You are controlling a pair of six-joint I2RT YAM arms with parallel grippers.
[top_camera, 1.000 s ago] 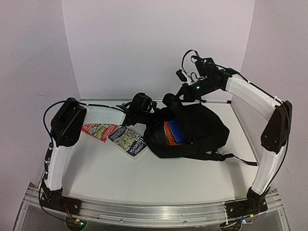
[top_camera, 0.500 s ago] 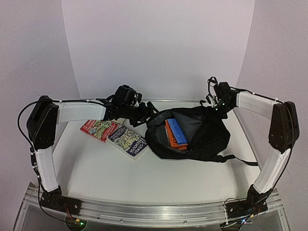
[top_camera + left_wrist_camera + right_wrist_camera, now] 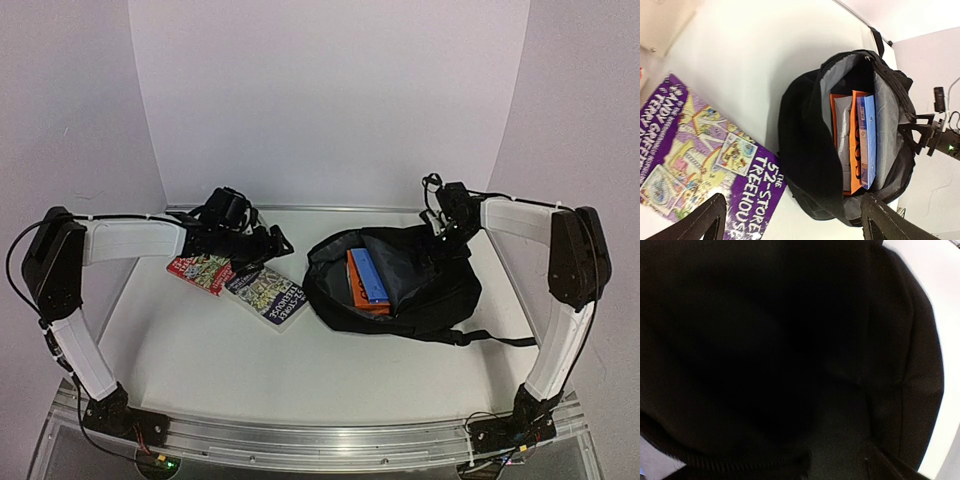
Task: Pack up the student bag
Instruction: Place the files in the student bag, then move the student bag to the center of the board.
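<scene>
Backpack (image 3: pixel 445 300) of soft black fabric, large and rounded, slumps open right of centre on the white tabletop (image 3: pixel 230 350), looks floppy, probably best pinched at its rim, where the right tool (image 3: pixel 443 228) sits, grip unreadable, while the left tool (image 3: pixel 795 220) gapes wide, empty.

A lab: white booth walls (image 3: pixel 330 100), aluminium mounting rail (image 3: pixel 320 440).

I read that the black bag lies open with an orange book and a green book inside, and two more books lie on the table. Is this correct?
Not quite: beside the orange book is a blue book, not a green one, as the left wrist view shows. The student bag is open, and the purple book and the red book lie on the table.
</scene>
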